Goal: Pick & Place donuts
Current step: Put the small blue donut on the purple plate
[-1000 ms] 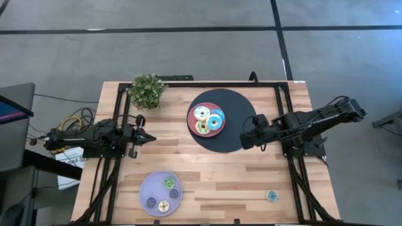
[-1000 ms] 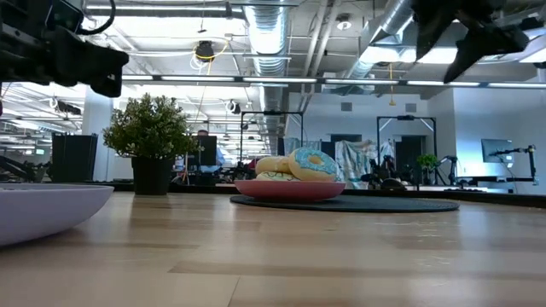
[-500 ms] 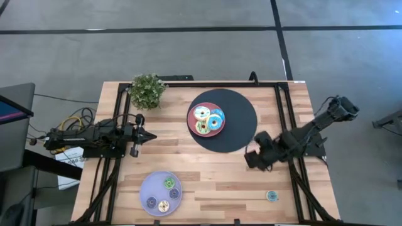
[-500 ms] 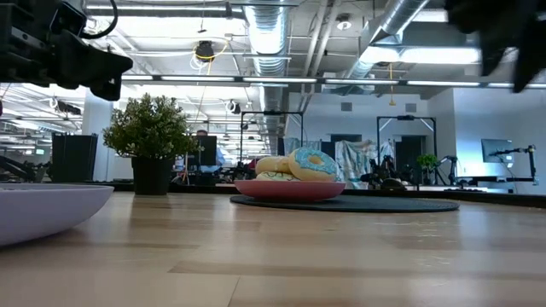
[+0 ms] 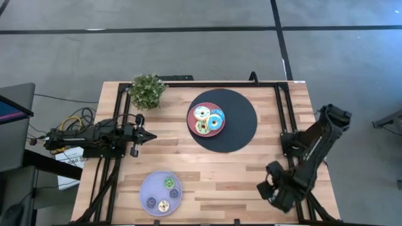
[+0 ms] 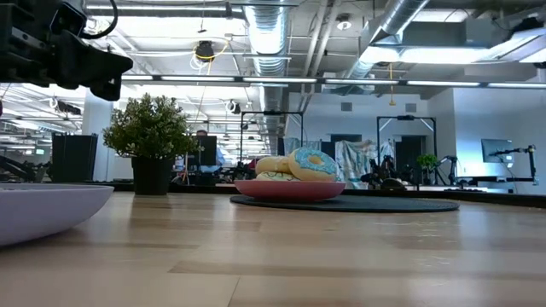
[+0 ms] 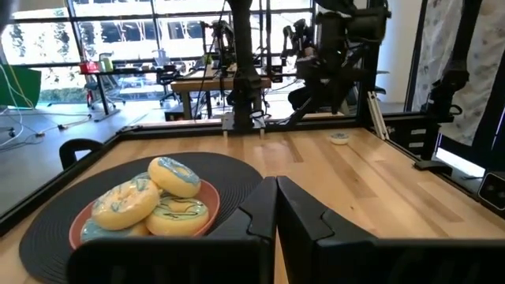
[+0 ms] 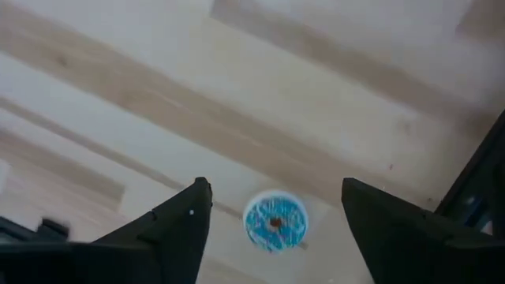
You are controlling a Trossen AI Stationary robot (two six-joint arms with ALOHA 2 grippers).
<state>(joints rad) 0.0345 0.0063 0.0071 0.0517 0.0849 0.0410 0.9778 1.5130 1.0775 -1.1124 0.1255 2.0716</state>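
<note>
From above, my right gripper [image 5: 271,190] hangs over the near right corner of the table [image 5: 251,169], a pale butcher-block top of long wooden strips in a black metal frame. It covers the spot beneath it, so no donut shows there. My left gripper [image 5: 149,136] hovers at the left edge, pointing inward. On a round black mat [image 5: 242,125] sits a flat pink plate [image 5: 191,122] with a heap of bigger donuts [image 5: 208,120], glossy rings iced blue, white and green. Near the front edge lies a flat lavender plate [image 5: 146,188] with four coin-sized donuts [image 5: 162,194]. A small leafy plant [image 5: 148,90] stands at the far left corner.

At table height, the pink plate [image 6: 290,189] is a shallow dish on the thin dark mat [image 6: 409,204], donuts [image 6: 297,165] piled on it, the blue one uppermost. The plant [image 6: 152,128] stands in a dark pot, and the lavender rim [image 6: 43,209] curves in at left.

My left wrist shows my dark fingers [image 7: 251,217] pressed together, nothing between them. Beyond them are the ribbed mat [image 7: 47,229], the plate's donuts [image 7: 154,201], and a tiny donut [image 7: 339,139] far across beneath my right arm.

My right wrist looks straight down at wood grain. My fingers [image 8: 177,229] are spread wide, and a small blue donut [image 8: 274,221] with a brown hole lies flat on the table between them, untouched.
</note>
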